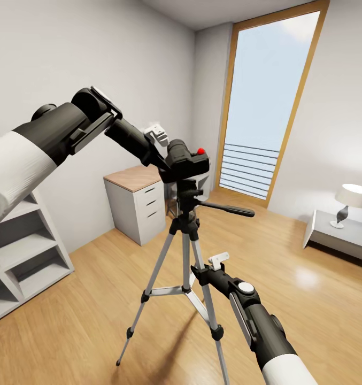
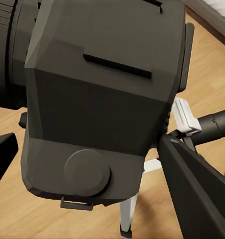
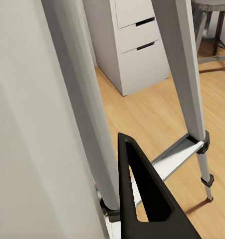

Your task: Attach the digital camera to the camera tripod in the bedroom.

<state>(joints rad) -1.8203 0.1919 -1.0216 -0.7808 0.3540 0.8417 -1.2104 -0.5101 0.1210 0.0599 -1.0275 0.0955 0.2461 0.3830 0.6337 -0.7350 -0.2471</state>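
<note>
The digital camera (image 1: pixel 185 160), black with a red dot, sits on top of the head of the camera tripod (image 1: pixel 186 251) in the middle of the bedroom. My left gripper (image 1: pixel 162 158) reaches in from the upper left and is open around the camera body (image 2: pixel 102 99), one finger (image 2: pixel 197 189) on each side. A silver tripod leg (image 2: pixel 127 214) shows below the body. My right gripper (image 1: pixel 210 266) hangs low, right beside a tripod leg (image 3: pixel 187 74). One black finger (image 3: pixel 142 199) shows there; the other is hidden, so its state is unclear.
A white drawer cabinet (image 1: pixel 138 203) with a wooden top stands against the left wall, with grey cube shelves (image 1: pixel 20 251) nearer me. A tall window (image 1: pixel 266 107) is behind the tripod. A low grey table (image 1: pixel 330 235) with a lamp (image 1: pixel 352 200) sits at the right. Open wooden floor surrounds the tripod.
</note>
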